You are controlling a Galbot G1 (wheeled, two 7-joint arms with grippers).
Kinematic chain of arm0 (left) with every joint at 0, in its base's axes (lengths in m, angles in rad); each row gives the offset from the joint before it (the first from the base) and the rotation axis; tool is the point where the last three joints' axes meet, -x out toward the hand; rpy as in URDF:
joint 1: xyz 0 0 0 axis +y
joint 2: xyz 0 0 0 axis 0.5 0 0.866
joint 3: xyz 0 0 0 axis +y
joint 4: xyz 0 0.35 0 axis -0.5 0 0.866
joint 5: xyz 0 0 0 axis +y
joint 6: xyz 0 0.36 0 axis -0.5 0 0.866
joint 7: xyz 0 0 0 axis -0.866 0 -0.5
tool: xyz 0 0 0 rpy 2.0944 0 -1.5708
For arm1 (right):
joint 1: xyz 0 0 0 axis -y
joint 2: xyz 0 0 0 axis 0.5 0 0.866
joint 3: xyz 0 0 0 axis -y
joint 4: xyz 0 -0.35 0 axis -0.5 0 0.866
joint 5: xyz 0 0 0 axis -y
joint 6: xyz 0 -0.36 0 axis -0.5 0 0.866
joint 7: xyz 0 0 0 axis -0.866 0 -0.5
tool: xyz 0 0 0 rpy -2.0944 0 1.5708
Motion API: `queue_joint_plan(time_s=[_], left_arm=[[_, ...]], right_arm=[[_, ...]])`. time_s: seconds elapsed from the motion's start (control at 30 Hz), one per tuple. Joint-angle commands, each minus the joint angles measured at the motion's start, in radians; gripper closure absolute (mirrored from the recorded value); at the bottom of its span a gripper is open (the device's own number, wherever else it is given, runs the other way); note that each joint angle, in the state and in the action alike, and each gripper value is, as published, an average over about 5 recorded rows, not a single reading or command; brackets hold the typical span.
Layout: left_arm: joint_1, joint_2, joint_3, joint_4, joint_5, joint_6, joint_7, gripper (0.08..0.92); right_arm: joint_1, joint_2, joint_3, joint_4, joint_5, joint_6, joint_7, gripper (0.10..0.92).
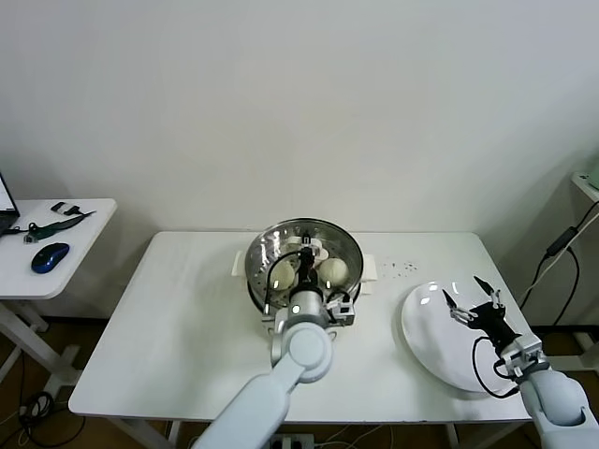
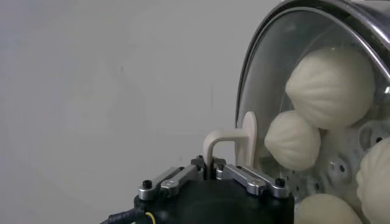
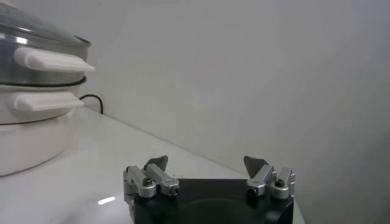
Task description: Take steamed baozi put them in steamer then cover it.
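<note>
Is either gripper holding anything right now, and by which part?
The left gripper is shut on the cover, gripping its white handle over the steamer. The right gripper is open and empty.

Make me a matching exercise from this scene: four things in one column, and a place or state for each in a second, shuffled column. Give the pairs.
Things:
1. left gripper
2. right gripper
3. buns
4. plate

Places or states:
A. under the glass lid, inside the steamer
B. open, over the plate
C. shut on the lid's white handle
D. flat on the table, toward the robot's right

Pairs: 1-C, 2-B, 3-A, 4-D
</note>
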Motion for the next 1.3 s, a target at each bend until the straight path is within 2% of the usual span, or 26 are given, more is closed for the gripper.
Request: queue_joint_plan(time_s=[0.03, 0.47, 0.57, 0.9, 1.13, 1.3], left_arm=[[0.004, -0.001, -0.001, 0.013, -0.017, 0.049, -0.03, 0.85], [0.024, 0.008, -0.006, -0.009, -0.059, 0.049, -0.044, 0.85], [0.032, 0.028, -0.005, -0.046, -0.069, 0.049, -0.038, 0.817], [0.089, 0.13, -0.014, -0.23, -0.109, 0.049, -0.016, 0.534], [0.155, 0.252, -0.042, -0.368, -0.209, 0.049, -0.007, 0.335], [0.212, 0.321, -0.082, -0.44, -0.317, 0.044, -0.062, 0.206]], right_arm=[[0.0, 0.0, 0.002, 0.0, -0.004, 0.002, -0.004, 0.203], [0.001, 0.004, 0.002, -0.001, -0.014, 0.002, -0.011, 0.203], [0.002, 0.003, 0.002, -0.001, -0.014, -0.004, -0.011, 0.203], [0.004, 0.001, 0.0, 0.017, -0.025, -0.073, 0.008, 0.203], [0.008, 0.0, -0.002, 0.031, -0.053, -0.114, 0.006, 0.203], [0.015, 0.005, -0.002, 0.039, -0.027, -0.126, 0.01, 0.203]])
